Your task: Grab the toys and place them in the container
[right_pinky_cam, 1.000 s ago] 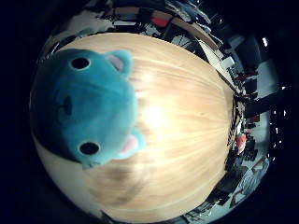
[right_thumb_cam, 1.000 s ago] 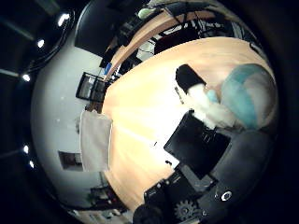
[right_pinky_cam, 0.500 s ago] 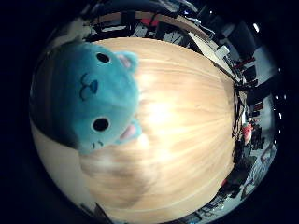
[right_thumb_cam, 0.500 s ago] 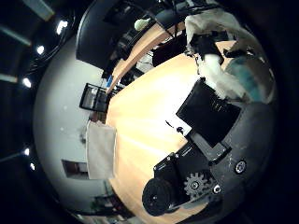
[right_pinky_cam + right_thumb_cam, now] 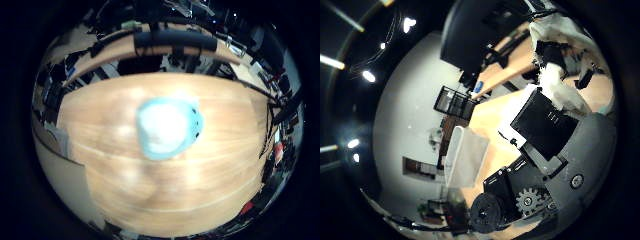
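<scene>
while teal toy (image 5: pixel 169 127) lies on wooden table (image 5: pixel 225 165), hand (image 5: pixel 555 135) grip unclear.

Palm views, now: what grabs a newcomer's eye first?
The teal plush toy lying alone on the light wooden table, in the middle of the little finger side view. In the thumb side view, the hand crowds in close with its white and black parts and a bare gear. Past it, a pale container stands at the table's edge.
</scene>
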`<action>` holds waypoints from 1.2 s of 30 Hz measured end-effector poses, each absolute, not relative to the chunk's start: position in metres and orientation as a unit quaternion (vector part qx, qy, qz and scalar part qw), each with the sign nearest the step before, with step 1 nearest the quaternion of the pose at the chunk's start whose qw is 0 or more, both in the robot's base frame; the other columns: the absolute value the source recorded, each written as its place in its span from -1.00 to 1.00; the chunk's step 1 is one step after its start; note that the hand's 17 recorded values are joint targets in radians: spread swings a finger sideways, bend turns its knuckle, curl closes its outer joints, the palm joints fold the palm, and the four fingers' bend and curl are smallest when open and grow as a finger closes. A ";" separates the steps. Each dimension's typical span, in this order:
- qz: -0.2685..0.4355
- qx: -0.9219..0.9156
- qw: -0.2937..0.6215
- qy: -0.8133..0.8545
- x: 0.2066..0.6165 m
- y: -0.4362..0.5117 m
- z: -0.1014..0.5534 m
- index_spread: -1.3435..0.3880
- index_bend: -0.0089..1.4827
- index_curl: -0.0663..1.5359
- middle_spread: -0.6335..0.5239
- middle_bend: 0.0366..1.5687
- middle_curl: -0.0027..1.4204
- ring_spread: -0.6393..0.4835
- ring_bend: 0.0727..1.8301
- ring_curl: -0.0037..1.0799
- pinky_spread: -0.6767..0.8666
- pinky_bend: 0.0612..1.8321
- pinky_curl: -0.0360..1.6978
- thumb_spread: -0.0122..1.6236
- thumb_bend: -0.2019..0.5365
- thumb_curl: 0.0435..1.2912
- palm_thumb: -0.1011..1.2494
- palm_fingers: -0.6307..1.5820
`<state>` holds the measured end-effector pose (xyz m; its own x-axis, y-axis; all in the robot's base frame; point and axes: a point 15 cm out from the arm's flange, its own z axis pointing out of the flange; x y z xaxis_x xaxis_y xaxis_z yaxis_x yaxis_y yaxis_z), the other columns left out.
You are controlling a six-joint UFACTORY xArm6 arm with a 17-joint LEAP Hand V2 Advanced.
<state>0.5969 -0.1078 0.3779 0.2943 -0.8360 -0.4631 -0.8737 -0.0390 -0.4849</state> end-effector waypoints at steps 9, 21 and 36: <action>0.010 -0.743 0.393 0.541 0.565 -0.067 0.461 0.27 0.72 0.29 -0.27 0.73 0.34 -0.26 0.60 0.37 -0.41 0.62 -0.39 0.19 -0.46 0.41 0.58 0.58; -0.007 -0.753 0.284 0.594 0.548 -0.080 0.445 0.11 0.10 0.09 -0.45 0.03 0.04 -0.35 0.40 0.22 -0.60 0.59 -0.37 0.21 -0.57 0.21 0.03 -0.05; -0.091 -0.730 0.125 0.666 0.555 -0.160 0.405 -0.09 -0.01 -0.20 -0.46 -0.32 -0.29 -0.32 0.14 -0.15 0.03 0.01 -0.65 0.27 -0.52 -0.03 -0.01 -0.24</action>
<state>0.5553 -0.1596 0.4045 0.0962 -0.9948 -0.0333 -0.9494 -0.0817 -0.3032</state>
